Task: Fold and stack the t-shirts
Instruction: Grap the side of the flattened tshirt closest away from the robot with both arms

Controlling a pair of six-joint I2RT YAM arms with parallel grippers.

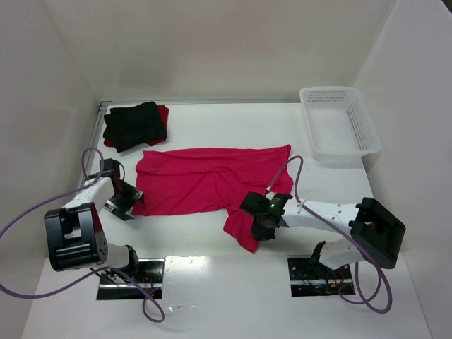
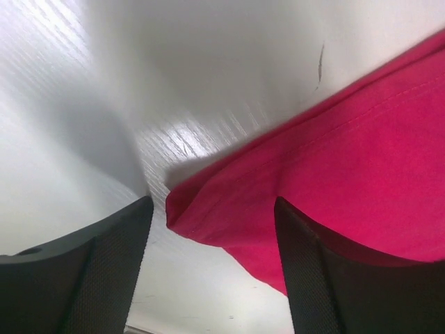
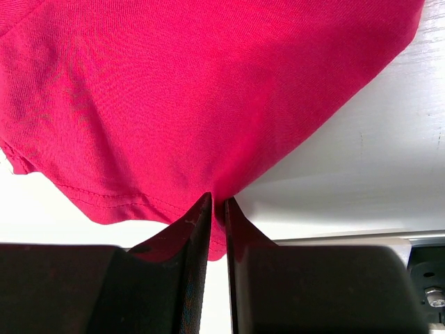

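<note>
The crimson-pink t-shirt [image 1: 205, 180] lies spread on the table, one part hanging toward the near right. My right gripper [image 1: 258, 222] is shut on that near part of the crimson-pink t-shirt [image 3: 208, 104], its cloth pinched between the fingertips. My left gripper [image 1: 126, 205] is open at the shirt's near-left corner [image 2: 208, 209], and the corner lies between the fingers [image 2: 104, 264] without being pinched. A folded black t-shirt [image 1: 134, 124] lies on a darker red t-shirt [image 1: 163, 113] at the far left.
A white perforated basket [image 1: 339, 128] stands at the far right. White walls close in the table on the left, back and right. Purple cables loop by the left arm base [image 1: 74, 236] and the right arm base [image 1: 378, 233].
</note>
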